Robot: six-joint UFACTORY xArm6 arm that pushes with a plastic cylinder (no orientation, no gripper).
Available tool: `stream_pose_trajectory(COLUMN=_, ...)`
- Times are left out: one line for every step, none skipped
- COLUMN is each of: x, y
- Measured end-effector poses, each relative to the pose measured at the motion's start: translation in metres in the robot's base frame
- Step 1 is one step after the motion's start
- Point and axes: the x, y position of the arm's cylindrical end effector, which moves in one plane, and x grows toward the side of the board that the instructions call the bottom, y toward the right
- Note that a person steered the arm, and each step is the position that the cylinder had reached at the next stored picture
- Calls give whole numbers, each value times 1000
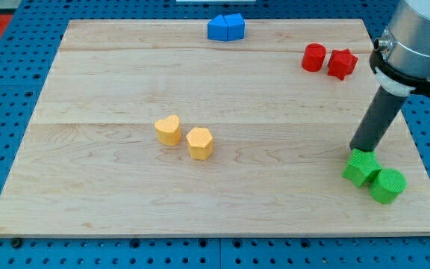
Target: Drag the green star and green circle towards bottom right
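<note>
The green star (361,167) and the green circle (387,185) lie touching each other near the board's bottom right corner, the circle to the lower right of the star. My tip (360,149) stands at the star's upper edge, just above it in the view, touching or nearly touching it. The dark rod rises from there to the view's upper right.
A yellow heart (169,130) and a yellow hexagon (200,143) sit side by side left of centre. Two blue blocks (225,28) sit at the top edge. A red cylinder (313,57) and a red star (342,63) sit at the upper right. The wooden board (88,187) ends just right of the green circle.
</note>
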Motion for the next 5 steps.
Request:
stream_pose_trajectory(x=-2, y=-19)
stream_pose_trajectory(x=-4, y=-40)
stream_pose_trajectory(x=0, y=-44)
stream_pose_trajectory(x=10, y=-28)
stream_pose_trajectory(x=23, y=-16)
